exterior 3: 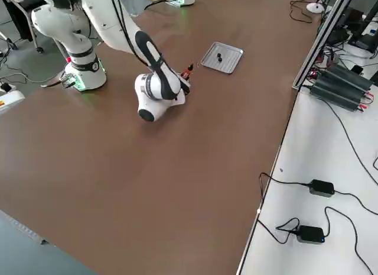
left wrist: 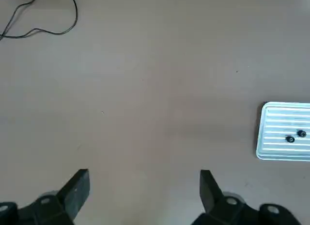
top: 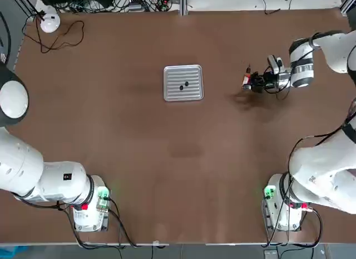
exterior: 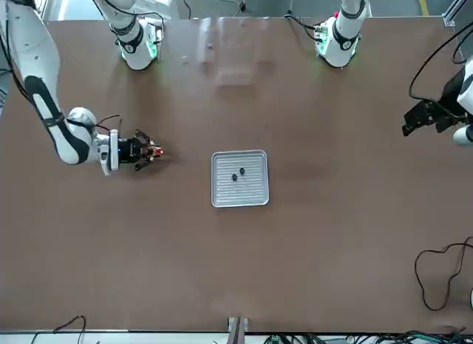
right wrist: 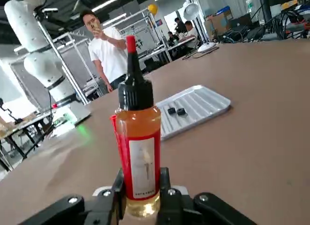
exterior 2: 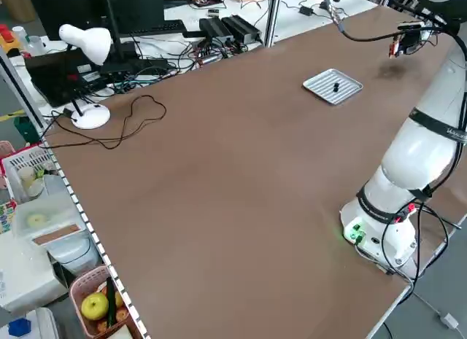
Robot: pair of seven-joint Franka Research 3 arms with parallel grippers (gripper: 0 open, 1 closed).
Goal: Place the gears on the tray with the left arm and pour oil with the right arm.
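The ribbed silvery tray lies mid-table, and both dark gears rest on it side by side. In the right wrist view the gears sit on the tray beyond the oil bottle. That bottle is amber with a red label, a black cap and a red tip, and it stands upright. My right gripper is shut on it, low over the table to the right of the tray and apart from it. My left gripper hangs open and holds nothing, high above bare table near the left edge, with the tray off to its side.
A white desk lamp and its looping cable sit at the far left corner. A person stands beyond the table in the right wrist view. Both arm bases stand at the near edge.
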